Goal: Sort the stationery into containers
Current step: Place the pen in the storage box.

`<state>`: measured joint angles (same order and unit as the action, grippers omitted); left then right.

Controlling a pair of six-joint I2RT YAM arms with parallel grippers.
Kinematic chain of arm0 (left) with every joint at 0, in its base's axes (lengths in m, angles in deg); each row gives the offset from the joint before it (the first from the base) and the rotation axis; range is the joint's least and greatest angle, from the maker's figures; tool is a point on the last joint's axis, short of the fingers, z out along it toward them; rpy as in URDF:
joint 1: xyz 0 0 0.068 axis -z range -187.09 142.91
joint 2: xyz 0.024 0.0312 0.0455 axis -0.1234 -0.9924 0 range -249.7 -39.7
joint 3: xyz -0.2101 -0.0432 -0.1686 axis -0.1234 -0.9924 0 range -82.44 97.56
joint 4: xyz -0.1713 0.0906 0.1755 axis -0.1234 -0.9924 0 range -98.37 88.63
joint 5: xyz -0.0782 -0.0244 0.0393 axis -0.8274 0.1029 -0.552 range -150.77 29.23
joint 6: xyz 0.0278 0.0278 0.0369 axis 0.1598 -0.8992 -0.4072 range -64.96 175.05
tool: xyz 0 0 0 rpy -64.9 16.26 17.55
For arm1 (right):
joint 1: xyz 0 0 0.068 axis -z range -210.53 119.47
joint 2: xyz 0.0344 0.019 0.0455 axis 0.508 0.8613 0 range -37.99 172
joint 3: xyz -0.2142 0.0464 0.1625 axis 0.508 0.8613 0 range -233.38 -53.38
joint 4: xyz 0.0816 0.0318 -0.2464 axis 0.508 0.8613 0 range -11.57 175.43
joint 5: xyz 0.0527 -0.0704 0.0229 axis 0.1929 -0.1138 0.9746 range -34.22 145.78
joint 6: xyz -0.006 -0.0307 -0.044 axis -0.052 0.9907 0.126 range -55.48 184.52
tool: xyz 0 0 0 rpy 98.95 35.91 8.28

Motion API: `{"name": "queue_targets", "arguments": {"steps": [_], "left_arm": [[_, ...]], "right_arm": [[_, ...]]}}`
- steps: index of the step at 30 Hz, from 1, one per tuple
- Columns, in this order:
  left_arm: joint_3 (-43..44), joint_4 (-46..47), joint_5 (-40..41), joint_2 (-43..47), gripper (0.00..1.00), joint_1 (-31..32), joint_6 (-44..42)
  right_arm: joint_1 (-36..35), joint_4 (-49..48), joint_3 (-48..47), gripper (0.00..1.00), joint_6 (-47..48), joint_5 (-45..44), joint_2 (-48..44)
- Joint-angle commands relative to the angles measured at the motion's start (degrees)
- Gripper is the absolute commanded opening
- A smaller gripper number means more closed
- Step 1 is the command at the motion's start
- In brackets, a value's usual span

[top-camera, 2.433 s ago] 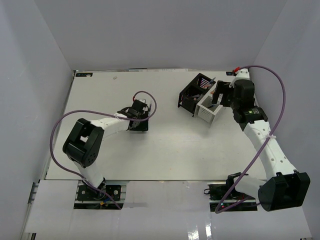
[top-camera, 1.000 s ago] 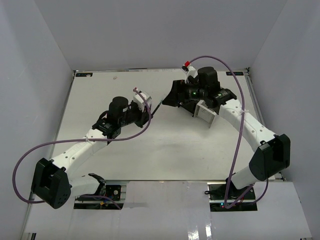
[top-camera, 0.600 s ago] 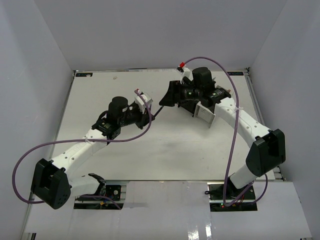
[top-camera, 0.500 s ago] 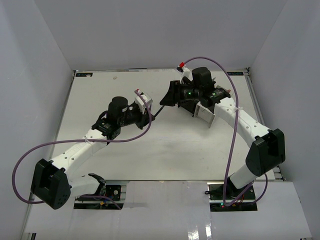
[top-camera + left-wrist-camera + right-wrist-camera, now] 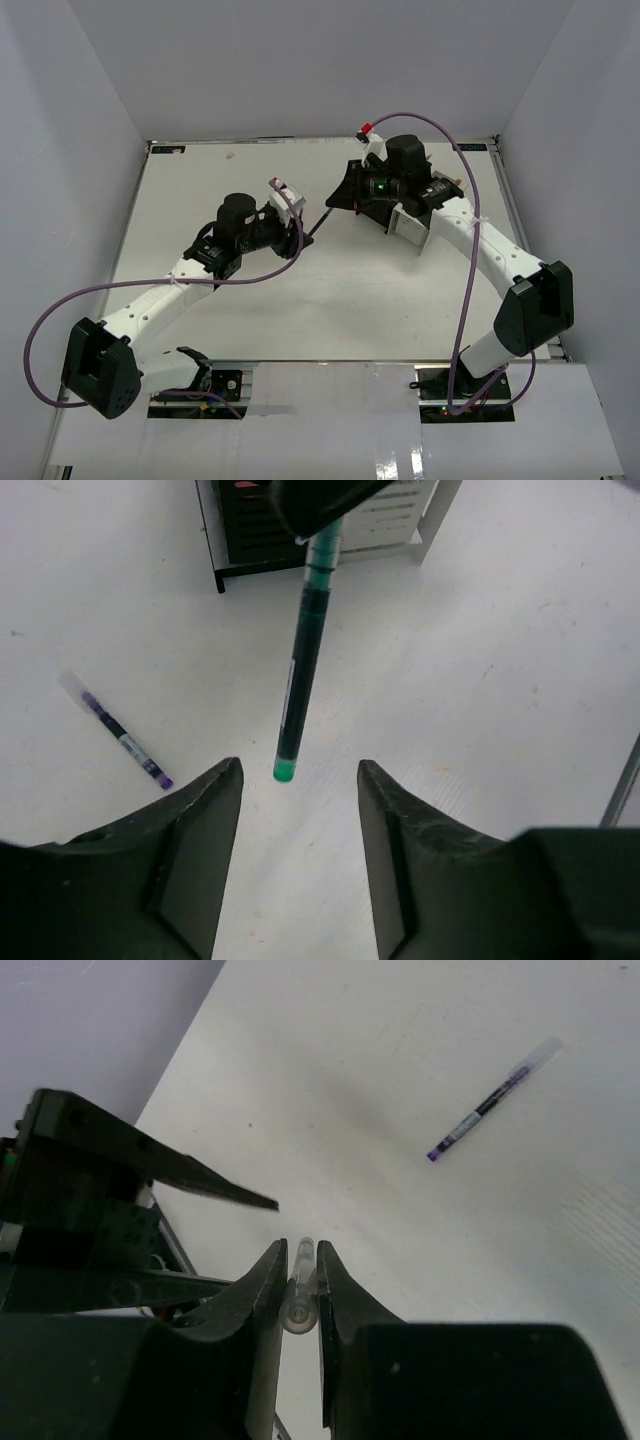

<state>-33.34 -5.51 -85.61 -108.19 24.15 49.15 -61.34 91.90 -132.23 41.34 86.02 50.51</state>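
Stationery in view counts two pens. A teal pen [image 5: 303, 670] hangs mid-frame in the left wrist view, gripped at its upper end by the right gripper [image 5: 298, 1262], whose jaws are clamped narrowly on it. Its green tip reaches the gap of the left gripper [image 5: 298, 770], whose jaws stand wide, touching nothing. A purple pen [image 5: 118, 742] lies on the table [image 5: 500, 680] at left. Two containers sit at the frame's top, side by side: one black container [image 5: 250, 540], one white container [image 5: 395, 520].
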Motion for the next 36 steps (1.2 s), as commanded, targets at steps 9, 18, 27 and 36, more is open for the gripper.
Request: {"name": "queue_targets", "arguments": {"steps": [9, 18, 27, 36], "left_arm": [[0.9, -2.5, 21.8, -5.0, 0.98, 0.0, 18.6], [3.4, -8.6, 26.7, -12.5, 0.98, -0.5, 28.6], [10.7, -12.6, 29.5, -22.4, 0.97, -0.6, 30.8], [17.8, -14.1, 35.9, -31.2, 0.88, -0.6, 30.5]], "right_arm": [[11.7, 3.6, 6.6, 0.08, 9.2, -25.4, -13.4], [19.9, 3.4, 10.5, 0.08, 12.5, -35.1, -14.9], [21.4, 2.8, 13.1, 0.24, 11.0, -36.1, -9.9], [21.5, 3.4, 12.6, 0.72, 11.4, -35.7, -11.3]]}}
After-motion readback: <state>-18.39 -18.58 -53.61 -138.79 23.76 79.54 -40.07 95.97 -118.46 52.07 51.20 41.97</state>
